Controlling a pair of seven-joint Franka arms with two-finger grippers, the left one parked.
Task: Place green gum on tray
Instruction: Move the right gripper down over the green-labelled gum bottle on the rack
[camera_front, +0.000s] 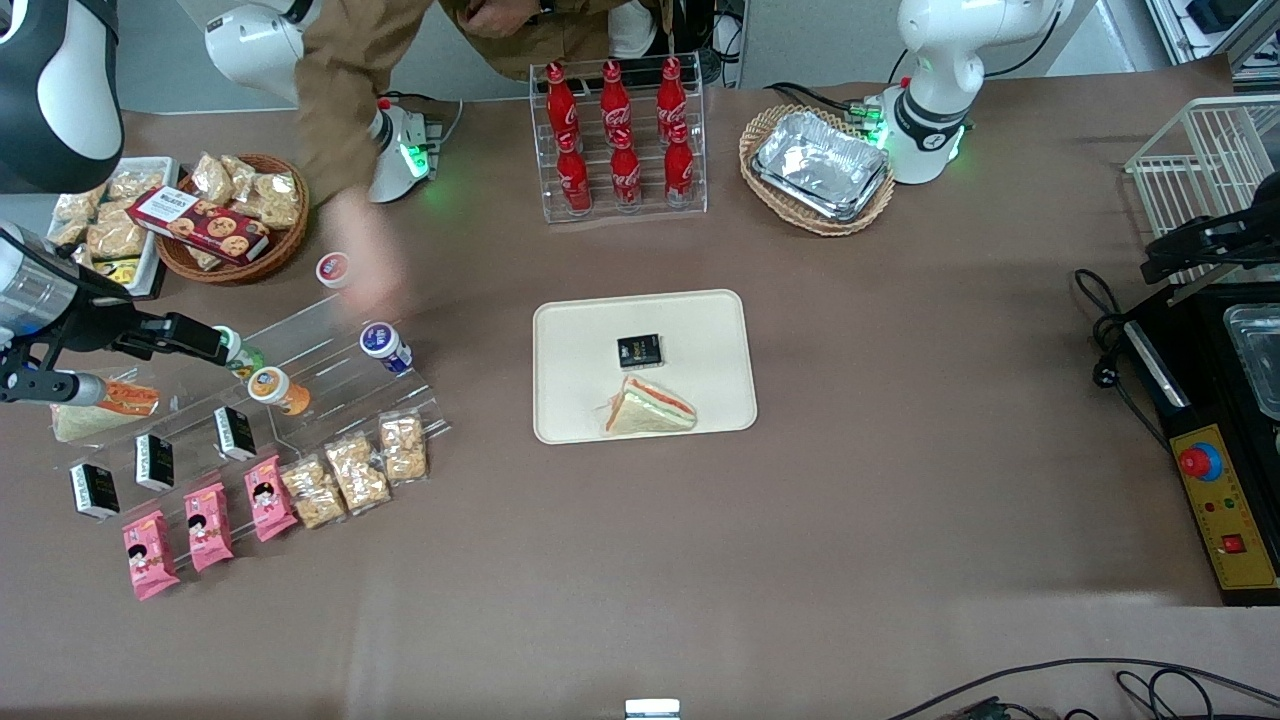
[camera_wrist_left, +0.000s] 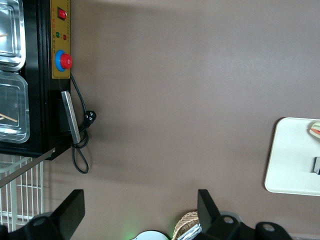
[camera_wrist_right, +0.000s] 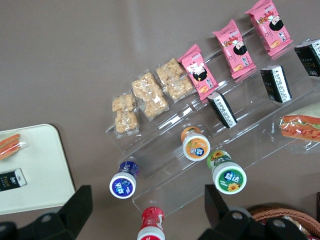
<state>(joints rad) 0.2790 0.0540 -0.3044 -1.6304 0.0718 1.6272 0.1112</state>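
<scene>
The green gum (camera_wrist_right: 227, 172), a small green bottle with a white lid, stands on the clear acrylic step rack (camera_wrist_right: 240, 135) beside an orange bottle (camera_wrist_right: 195, 144). In the front view the gum (camera_front: 242, 354) is partly covered by my right gripper (camera_front: 212, 343). The gripper (camera_wrist_right: 147, 212) hangs above the rack, open and empty, with the gum close to one finger (camera_wrist_right: 220, 212). The cream tray (camera_front: 580, 340) lies in the middle of the table with a sandwich (camera_front: 648, 408) and a small black box (camera_front: 639, 350) on it. Its edge shows in the right wrist view (camera_wrist_right: 35, 175).
A blue bottle (camera_front: 385, 346) and a red-lidded bottle (camera_front: 333, 270) stand by the rack, with a person's blurred hand (camera_front: 362, 262) beside them. The rack also holds black packs, pink packs (camera_front: 210, 525) and cracker bags. Snack baskets (camera_front: 235, 215), a cola rack (camera_front: 620, 140) and a foil-tray basket (camera_front: 818, 170) stand farther from the camera.
</scene>
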